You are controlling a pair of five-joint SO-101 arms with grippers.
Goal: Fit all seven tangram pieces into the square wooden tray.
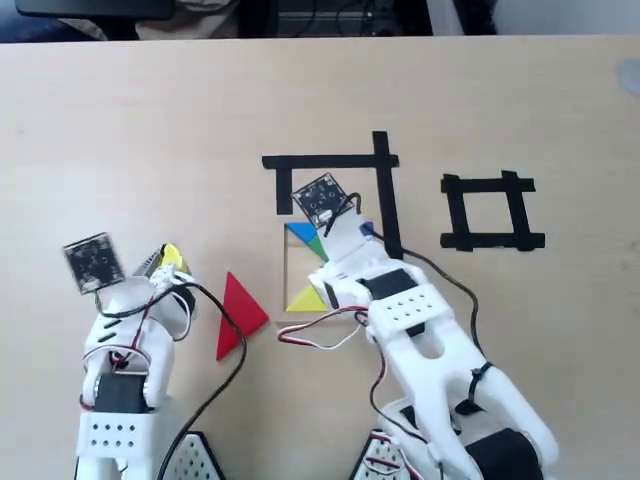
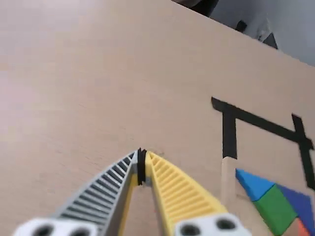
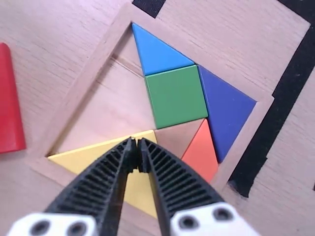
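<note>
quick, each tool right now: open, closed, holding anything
left tool: closed, nothing held.
right tool: closed, nothing held, over the yellow triangle in the tray.

Nothing readable here: no text, numbers, labels or brands can be made out. The only sign-like marks are black tape lines (image 1: 385, 190) stuck on the table (image 1: 150, 120) around the wooden tray (image 3: 81, 81), and a second tape square (image 1: 490, 184) set apart.
</note>
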